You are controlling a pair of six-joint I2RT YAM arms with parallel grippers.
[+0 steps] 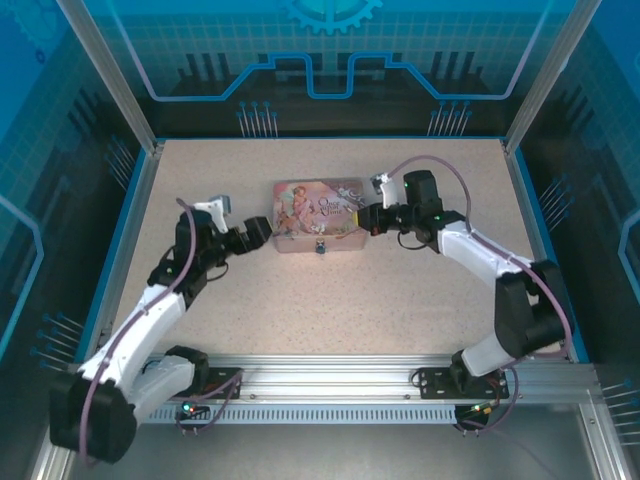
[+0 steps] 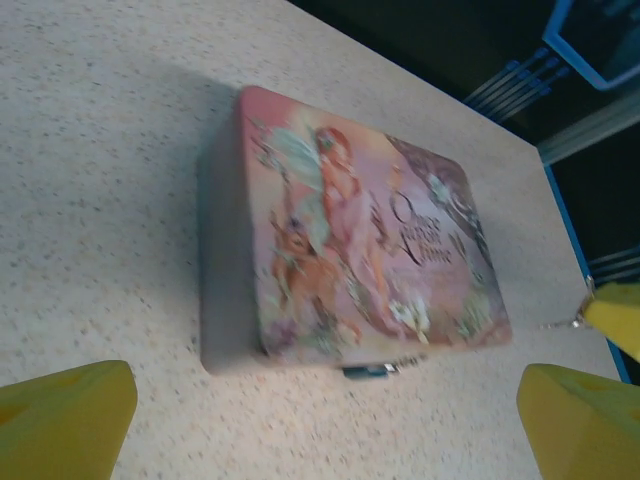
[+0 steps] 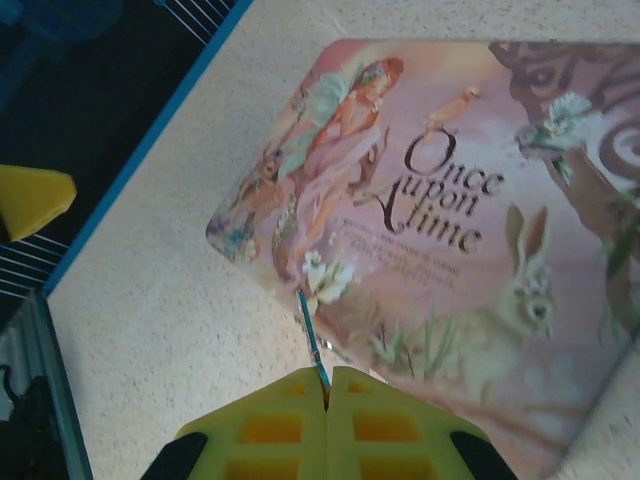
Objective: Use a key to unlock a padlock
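Note:
The padlock (image 2: 368, 371), tiny with a dark bluish body, hangs at the front edge of the pink illustrated tin (image 2: 360, 230), also seen as a speck in the top view, padlock (image 1: 322, 247). My left gripper (image 2: 325, 440) is open, its yellow fingers (image 2: 62, 418) spread wide with nothing between them, just left of the tin (image 1: 315, 215). My right gripper (image 3: 327, 378) is shut on the key (image 3: 312, 335), a thin sliver sticking out of the fingertips over the tin's (image 3: 450, 210) near corner. In the top view the right gripper (image 1: 362, 217) sits at the tin's right end and the left gripper (image 1: 262, 232) at its left end.
The speckled table (image 1: 330, 310) is ringed by a blue rim and metal frame posts (image 1: 110, 80). Bare tabletop lies in front of the tin. The right gripper's yellow finger (image 2: 615, 320) shows at the edge of the left wrist view.

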